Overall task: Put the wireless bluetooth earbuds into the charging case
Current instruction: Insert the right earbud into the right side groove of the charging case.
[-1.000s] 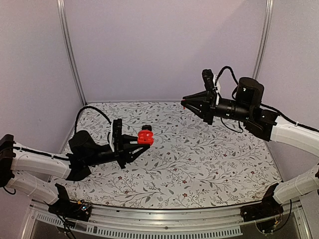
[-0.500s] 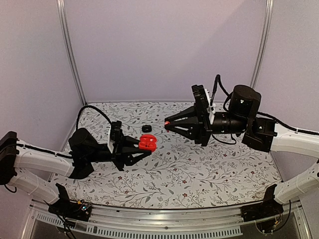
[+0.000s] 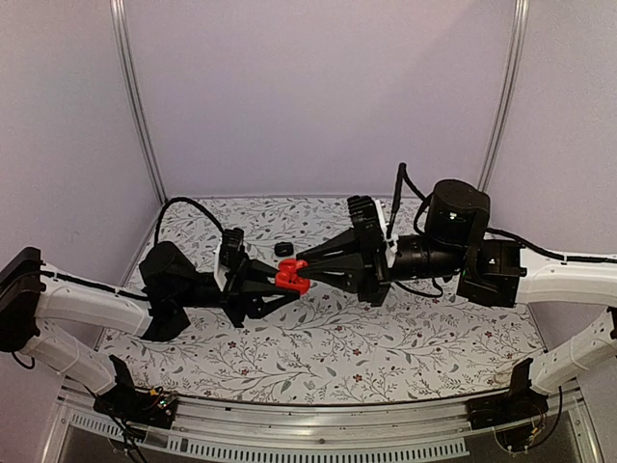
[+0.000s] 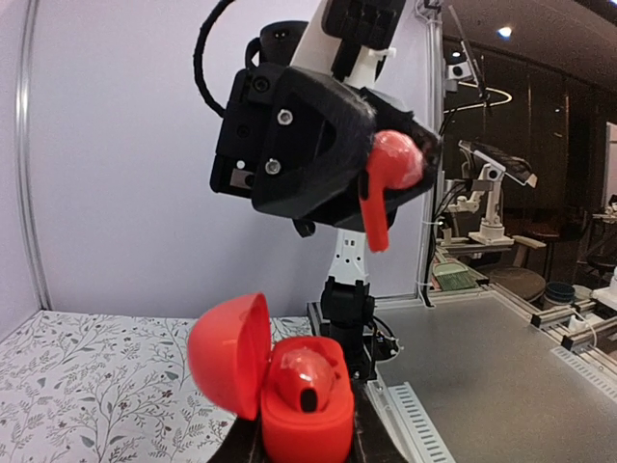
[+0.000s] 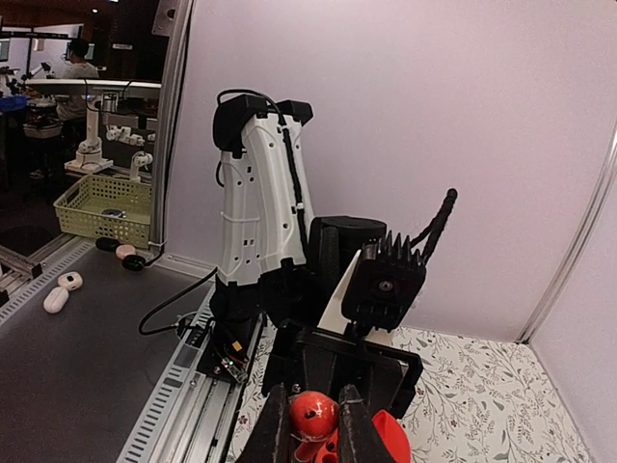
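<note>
While the left claw (image 3: 278, 283) grips the red charging case (image 4: 301, 420) from the left side, with its lid (image 4: 229, 352) swung open to one side and its mouth facing up, I have the right claw (image 5: 313, 429) pinched narrow on one red earbud (image 4: 393, 162). The bulb is between the pads and the stem hangs down. Both are held in the air above the floral table (image 3: 386, 338). From overhead the bud and case look so close that I cannot say whether they touch. The left wrist view shows a gap, with the stem above the case and off to one side.

Inside the case I see a glossy red shape (image 4: 304, 381) that I take to be the other bud, already seated, so I judge the free socket is my target. I cannot make out exactly where it lies.

To do this well, I hold the left arm dead steady and move only the right. I first bring the stem directly over the empty socket, well away from the lid. Then I lower slowly along the stem's own line and open the pads only once the bulb sits flush. If I come in tilted, I risk knocking the case out of its grip.
</note>
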Robot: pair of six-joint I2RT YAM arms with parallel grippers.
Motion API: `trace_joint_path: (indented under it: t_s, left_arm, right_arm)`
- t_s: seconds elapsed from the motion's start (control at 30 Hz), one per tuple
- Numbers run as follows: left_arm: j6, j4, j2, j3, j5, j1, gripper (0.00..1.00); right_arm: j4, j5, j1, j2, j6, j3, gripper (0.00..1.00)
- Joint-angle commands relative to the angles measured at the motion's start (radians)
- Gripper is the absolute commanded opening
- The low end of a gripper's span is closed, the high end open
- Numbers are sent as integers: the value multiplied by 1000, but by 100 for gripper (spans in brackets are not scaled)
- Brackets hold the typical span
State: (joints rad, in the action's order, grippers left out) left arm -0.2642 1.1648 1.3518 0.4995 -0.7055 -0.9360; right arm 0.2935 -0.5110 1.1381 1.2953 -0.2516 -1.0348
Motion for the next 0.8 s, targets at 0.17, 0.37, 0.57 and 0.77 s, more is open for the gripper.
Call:
trace_joint_path:
  t_s: [0.17,0.37,0.57,0.77]
  left_arm:
    - [-44,38,5,27,8,-3,0]
    - [-36,27,-14,15,60,-4,0]
    - [-32,18,-29,11,82,-3,0]
    - [-29,12,-38,8,106,-2,0]
  right_arm:
    - [72,95,17,37,-29,-13,11]
    - [99,154,32,49,-29,4,11]
    - [120,189,37,55,-32,21,11]
    - [154,226,43,60,-35,44,11]
